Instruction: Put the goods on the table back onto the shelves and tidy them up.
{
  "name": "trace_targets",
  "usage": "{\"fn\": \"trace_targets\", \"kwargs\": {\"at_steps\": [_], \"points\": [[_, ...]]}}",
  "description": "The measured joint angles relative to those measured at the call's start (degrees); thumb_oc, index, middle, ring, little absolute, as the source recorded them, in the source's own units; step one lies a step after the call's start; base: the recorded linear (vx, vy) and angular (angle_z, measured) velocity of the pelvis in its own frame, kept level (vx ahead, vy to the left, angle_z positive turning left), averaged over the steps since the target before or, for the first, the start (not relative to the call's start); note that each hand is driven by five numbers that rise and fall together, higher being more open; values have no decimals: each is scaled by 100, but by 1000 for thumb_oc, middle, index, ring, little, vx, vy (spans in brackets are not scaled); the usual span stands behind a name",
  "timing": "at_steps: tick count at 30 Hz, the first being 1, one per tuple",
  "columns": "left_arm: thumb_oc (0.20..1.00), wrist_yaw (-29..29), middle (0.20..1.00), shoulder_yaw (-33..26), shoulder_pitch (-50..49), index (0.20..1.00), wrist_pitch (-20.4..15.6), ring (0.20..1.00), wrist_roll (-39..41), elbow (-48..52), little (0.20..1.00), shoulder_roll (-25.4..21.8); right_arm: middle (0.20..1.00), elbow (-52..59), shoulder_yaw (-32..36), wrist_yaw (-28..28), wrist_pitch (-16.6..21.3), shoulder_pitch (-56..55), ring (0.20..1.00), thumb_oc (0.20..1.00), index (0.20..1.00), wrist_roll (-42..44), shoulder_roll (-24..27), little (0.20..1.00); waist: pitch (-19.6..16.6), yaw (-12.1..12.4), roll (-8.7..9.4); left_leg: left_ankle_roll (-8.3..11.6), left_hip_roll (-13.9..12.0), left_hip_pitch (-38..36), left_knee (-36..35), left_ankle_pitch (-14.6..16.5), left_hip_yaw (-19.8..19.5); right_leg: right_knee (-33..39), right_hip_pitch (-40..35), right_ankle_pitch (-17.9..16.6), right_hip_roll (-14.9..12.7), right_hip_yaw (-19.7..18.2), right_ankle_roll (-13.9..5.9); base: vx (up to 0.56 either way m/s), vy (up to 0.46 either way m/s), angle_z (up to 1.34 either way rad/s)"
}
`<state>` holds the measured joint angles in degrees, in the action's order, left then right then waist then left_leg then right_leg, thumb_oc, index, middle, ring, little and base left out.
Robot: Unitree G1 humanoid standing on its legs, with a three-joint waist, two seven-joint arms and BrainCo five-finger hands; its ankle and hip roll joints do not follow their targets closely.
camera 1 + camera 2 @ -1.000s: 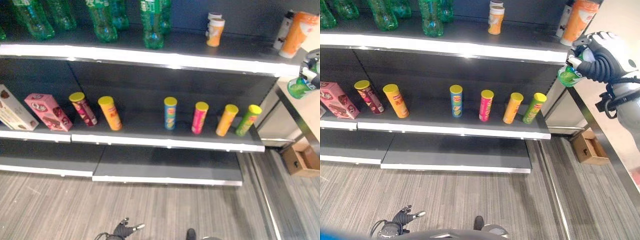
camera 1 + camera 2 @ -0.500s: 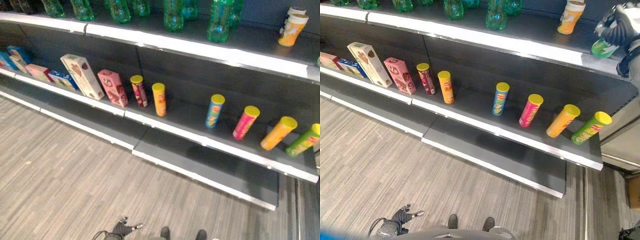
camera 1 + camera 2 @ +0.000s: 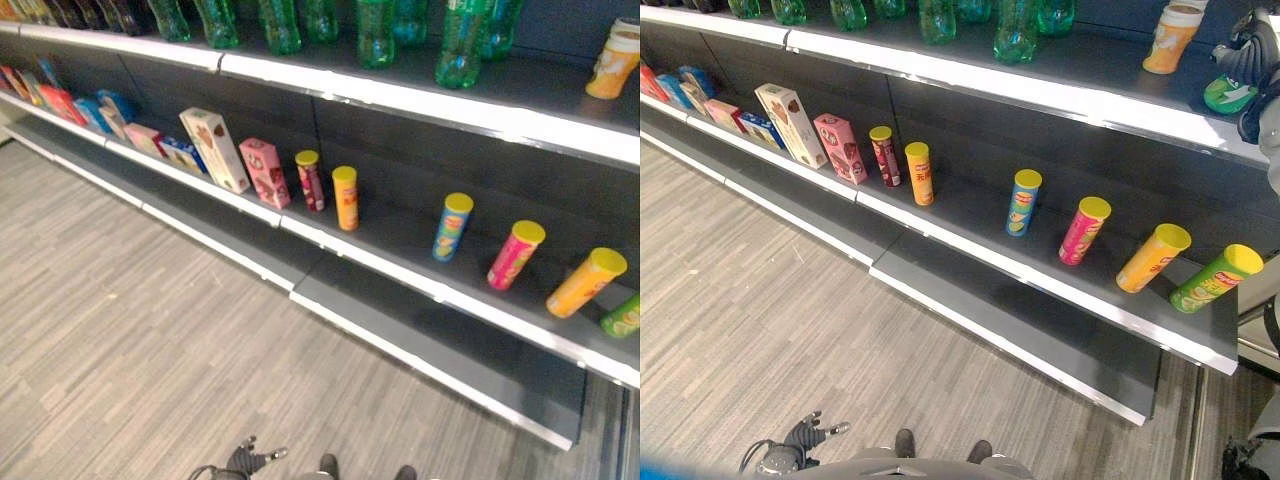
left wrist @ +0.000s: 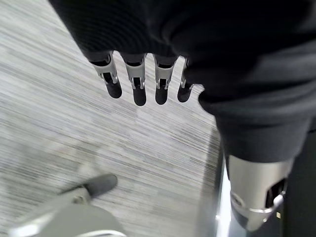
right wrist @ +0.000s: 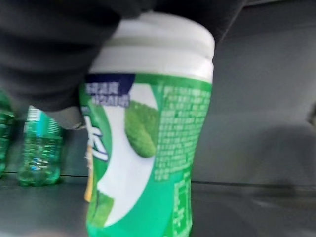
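Right robot hand (image 3: 1252,48) still grips green container (image 5: 148,148), apparently nearer shelf (image 3: 1060,95).

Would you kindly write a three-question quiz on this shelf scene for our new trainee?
1. True or false: the right hand holds a green container.
2. Which colour is the crisp tube just right of the orange tube? A red, B blue, C white.
3. Fill in: the green bottles stand on the ___ shelf.

Key: 1 true; 2 B; 3 top.
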<state>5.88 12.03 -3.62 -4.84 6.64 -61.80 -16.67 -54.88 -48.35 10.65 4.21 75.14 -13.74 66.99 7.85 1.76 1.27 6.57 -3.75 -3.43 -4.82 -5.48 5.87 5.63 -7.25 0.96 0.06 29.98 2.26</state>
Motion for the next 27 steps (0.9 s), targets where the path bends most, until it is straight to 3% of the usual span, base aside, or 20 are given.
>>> {"fn": "trace_targets", "kwargs": {"at_steps": [5, 13, 27], "points": [[1000, 1, 1000, -1, -22, 1000, 0, 1000, 1, -146, 1000, 3, 200, 46, 10, 0, 17, 3, 200, 200, 200, 0, -69, 200, -12, 50, -11, -19, -14, 25, -37, -13, -192, 1, 4, 8, 6, 104, -12, 14, 9, 12], [1000, 3, 1000, -9, -121, 1000, 1, 1000, 1, -198, 1000, 6, 200, 9, -49, -5, 17, 3, 200, 200, 200, -1, -172, 200, -71, 152, -271, -136, -101, 122, -39, 55, -216, 2, 99, 0, 71, 144, -50, 5, 13, 1], [1000, 8, 1000, -3, -159, 1000, -1, 1000, 215, -75, 1000, 11, 200, -16, -264, -15, 6, 125, 200, 200, 200, 0, -184, 200, -76, 160, -281, -147, -90, 148, -38, 46, -274, 1, 114, -11, 71, 173, -39, 2, 13, 1]]}}
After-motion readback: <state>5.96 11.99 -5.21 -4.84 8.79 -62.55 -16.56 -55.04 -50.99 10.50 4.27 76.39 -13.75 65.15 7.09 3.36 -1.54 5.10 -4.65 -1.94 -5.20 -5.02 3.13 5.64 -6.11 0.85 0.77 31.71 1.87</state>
